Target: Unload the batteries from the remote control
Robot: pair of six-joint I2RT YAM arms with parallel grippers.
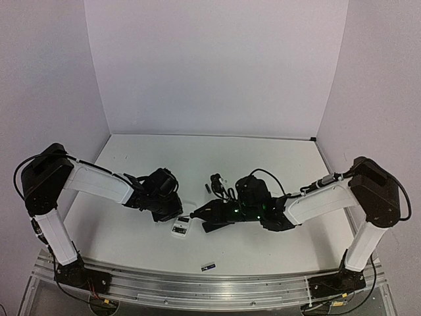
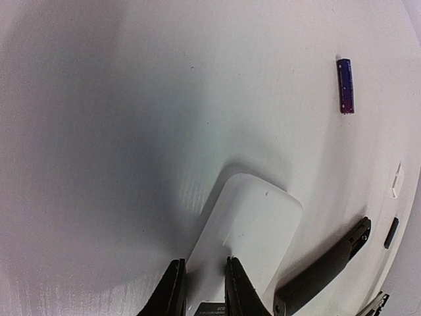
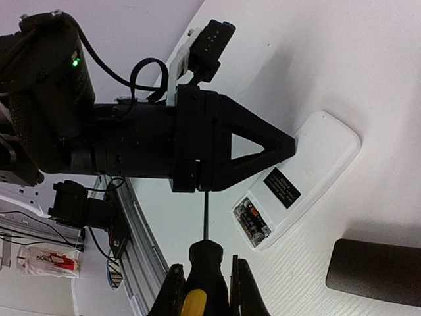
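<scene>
The left gripper point(image 2: 204, 263) was closed tight on one end of the white remote point(image 3: 322, 151). The right gripper point(image 3: 206, 273) clasped a screwdriver point(image 3: 204, 224), its shaft beside the open compartment, where a battery point(image 3: 252, 220) sat. A loose battery point(image 2: 345, 85) lay apart on the desk point(image 2: 99, 131).

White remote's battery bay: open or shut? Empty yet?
Open, not empty: the right wrist view shows the white remote with its bay uncovered and batteries inside.
</scene>
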